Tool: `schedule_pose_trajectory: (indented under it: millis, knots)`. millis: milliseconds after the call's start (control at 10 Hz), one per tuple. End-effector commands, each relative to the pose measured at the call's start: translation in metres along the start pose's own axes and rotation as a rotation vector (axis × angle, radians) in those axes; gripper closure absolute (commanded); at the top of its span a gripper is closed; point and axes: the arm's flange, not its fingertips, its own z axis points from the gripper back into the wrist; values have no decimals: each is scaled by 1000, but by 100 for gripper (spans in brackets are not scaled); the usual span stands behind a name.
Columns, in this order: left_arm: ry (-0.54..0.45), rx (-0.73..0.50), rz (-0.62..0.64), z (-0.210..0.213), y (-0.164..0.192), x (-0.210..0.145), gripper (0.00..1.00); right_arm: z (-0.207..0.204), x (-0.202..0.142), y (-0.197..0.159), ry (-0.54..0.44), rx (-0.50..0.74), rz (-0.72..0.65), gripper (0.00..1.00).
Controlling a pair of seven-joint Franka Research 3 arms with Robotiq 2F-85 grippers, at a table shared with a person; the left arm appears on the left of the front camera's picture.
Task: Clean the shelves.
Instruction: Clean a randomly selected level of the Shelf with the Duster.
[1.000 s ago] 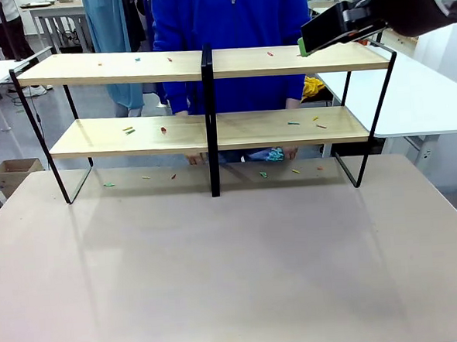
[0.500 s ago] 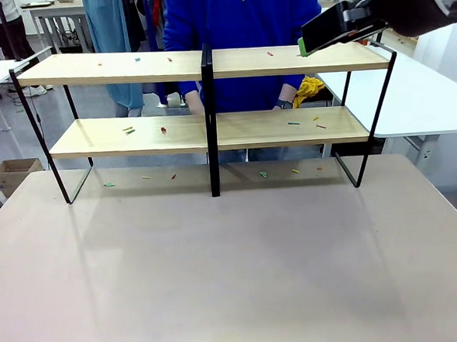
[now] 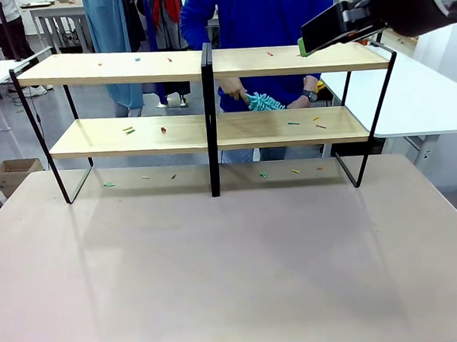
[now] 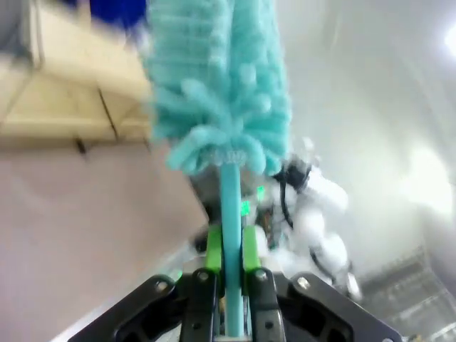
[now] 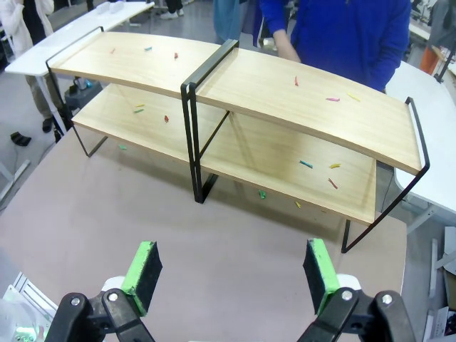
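**Item 1: wide two-tier rack of light-wood boards on a thin black metal frame, the shelves** (image 5: 242, 75). It stands ahead of and below your right gripper (image 5: 231, 274), whose jaws are spread wide on nothing. Small coloured scraps (image 5: 306, 164) lie on its boards. The boards look stiff, but the frame is probably light, so expect it to slide if you push hard. Sweep along the boards and keep off the frame.

**Item 2: teal fluffy duster on a thin teal plastic stem** (image 4: 221, 92). Your left gripper (image 4: 229, 267) is clenched on the stem just below the head, and the shelves lie up-left of the head. The head looks soft and light. The stem is likely slick and may twist, so keep your hold close under the head.
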Motion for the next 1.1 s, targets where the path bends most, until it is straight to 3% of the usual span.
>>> schedule_pose_trajectory:
  millis: [0,200,400,500,600,800,900,1000]
  knots:
    - [429,1,-37,-67,-8,-1,88,0,1,-1,2,6,-2,0]
    - [709,34,-14,-139,-2,-12,88,0,1,-1,2,6,-2,0]
    - [1043,44,-16,-205,6,-48,88,0,1,-1,2,6,-2,0]
    - [1117,50,-9,-226,12,-62,88,0,1,-1,2,6,-2,0]
    - [1087,118,-5,-240,18,-68,88,0,1,-1,2,6,-2,0]
    - [1034,44,35,-238,8,-58,88,0,1,-1,2,6,-2,0]
    - [1118,72,28,-256,15,-71,88,0,1,-1,2,6,-2,0]
    - [964,111,22,-263,18,-68,88,0,1,-1,2,6,-2,0]
